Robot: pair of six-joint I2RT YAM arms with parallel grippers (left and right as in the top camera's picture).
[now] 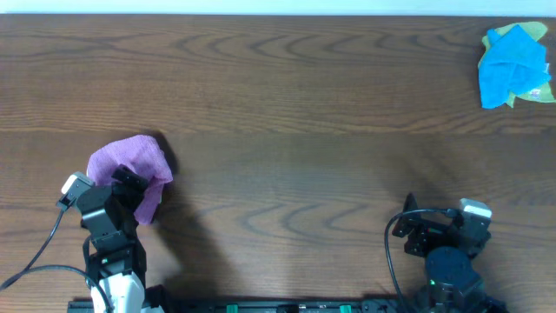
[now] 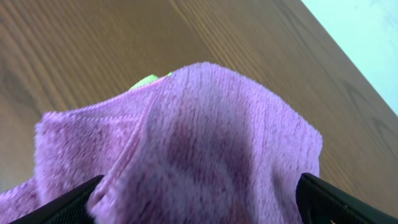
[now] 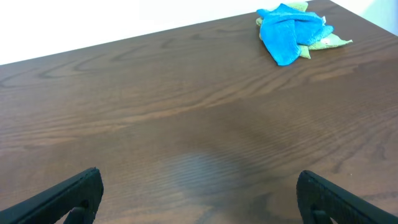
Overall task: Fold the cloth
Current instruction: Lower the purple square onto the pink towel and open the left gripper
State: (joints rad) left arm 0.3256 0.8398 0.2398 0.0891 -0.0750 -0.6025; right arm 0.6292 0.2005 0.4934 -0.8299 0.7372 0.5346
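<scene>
Left gripper (image 1: 130,181): Stood at the near-left of the wooden table (image 1: 287,104), jaws spread wide, with the cloth (image 1: 130,161) bunched up between and over them. The left wrist view showed the two dark fingers (image 2: 68,205) at the frame's lower corners, and no pinch on the fabric was visible.

Right gripper (image 1: 407,224): Sat at the near-right of the table, jaws parted and holding nothing. Its wrist camera showed only bare wood between the fingers (image 3: 62,196).

Cloth: A purple-magenta terry piece, crumpled into a rounded heap rather than lying flat, at the left gripper's tip. Close up, its fuzzy folds (image 2: 205,124) filled most of the left wrist view.

Fold: None could be made out in the heap.

Blue cloth (image 1: 511,65): Lay rumpled in the far-right corner, well apart from both arms, and also appeared in the right wrist view (image 3: 289,31).

Yellow-green cloth (image 1: 534,87): Peeked out from under the blue one, touching it.
</scene>
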